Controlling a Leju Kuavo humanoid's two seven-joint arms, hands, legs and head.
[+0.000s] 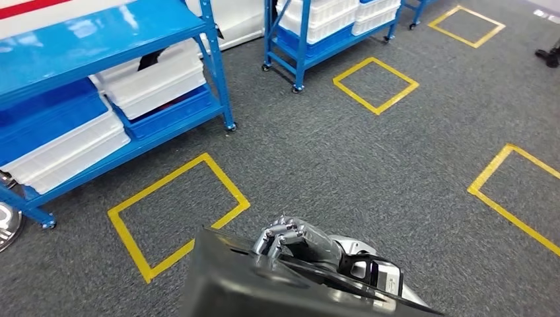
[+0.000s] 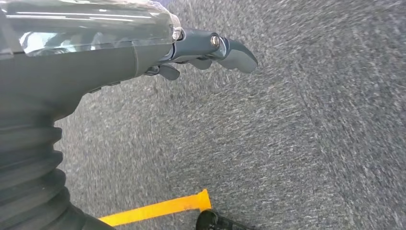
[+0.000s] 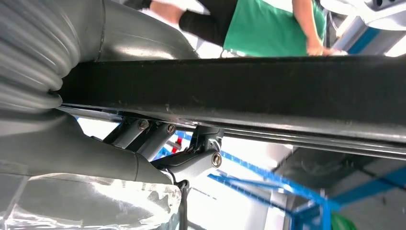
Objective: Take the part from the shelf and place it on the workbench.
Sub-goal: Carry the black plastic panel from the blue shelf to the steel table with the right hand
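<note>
1. The right hand (image 1: 285,239) sits low in the head view, near the robot's body, its silver fingers (image 1: 269,238) curled over the upper edge of a dark metal part (image 1: 244,284).
2. The part is a flat, dark grey sheet-like piece, tilted, carried in front of the robot above the floor and well apart from the shelves.
3. In the right wrist view the same part (image 3: 249,88) runs as a dark bar across the picture, with the right hand (image 3: 143,143) clasped against it; the hand has hold of the part.
4. The left hand (image 2: 201,52) hangs over the grey carpet (image 2: 287,134). Its dark fingers (image 2: 237,53) are somewhat bent and nothing is seen in them; how far it is open I cannot tell.
5. A blue shelf rack (image 1: 99,72) stands at the far left, bearing white bins (image 1: 152,82) and blue trays (image 1: 46,112).
6. A second blue rack (image 1: 317,33) on castors stands farther off, centre, also loaded with white bins.
7. Yellow tape squares (image 1: 178,211) mark the carpet, one just ahead of the part on the left, others to the right and far.
8. A person in a green top (image 3: 268,24) appears in the right wrist view, beyond the part.
</note>
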